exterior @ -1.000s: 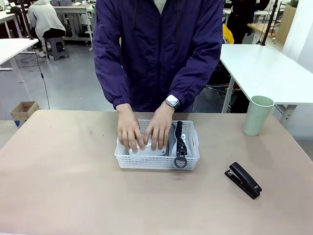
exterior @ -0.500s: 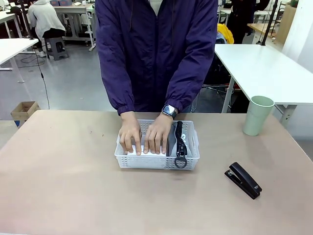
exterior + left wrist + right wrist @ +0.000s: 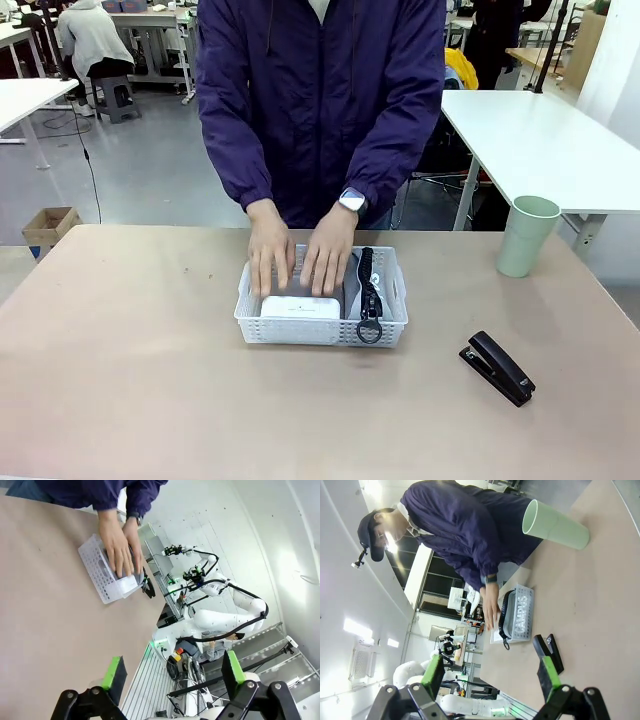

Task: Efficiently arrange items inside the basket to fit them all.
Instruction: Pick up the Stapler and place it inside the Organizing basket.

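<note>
From the wrist views, the left gripper [image 3: 172, 670] and right gripper [image 3: 491, 674] stand spread wide and empty. Nearest on the table lies the black stapler [image 3: 497, 367], to the right of the basket [image 3: 320, 331]. Inside the basket, the white box [image 3: 300, 307] sits front-left with the pouch [image 3: 351, 287] on edge beside it. The right wrist view reads the pouch's "CAMPUS" print; the front view gives its top edge and strap. The person's hands [image 3: 270, 262] seem to press behind the box. The cup [image 3: 526, 236] stands far right.

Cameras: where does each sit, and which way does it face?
Front view: robot's side, faces across the table to the person's hands in the basket.
Left wrist view: on left wrist, faces the basket past the open left gripper.
Right wrist view: likewise, past the open right gripper.
All share the basket.
</note>
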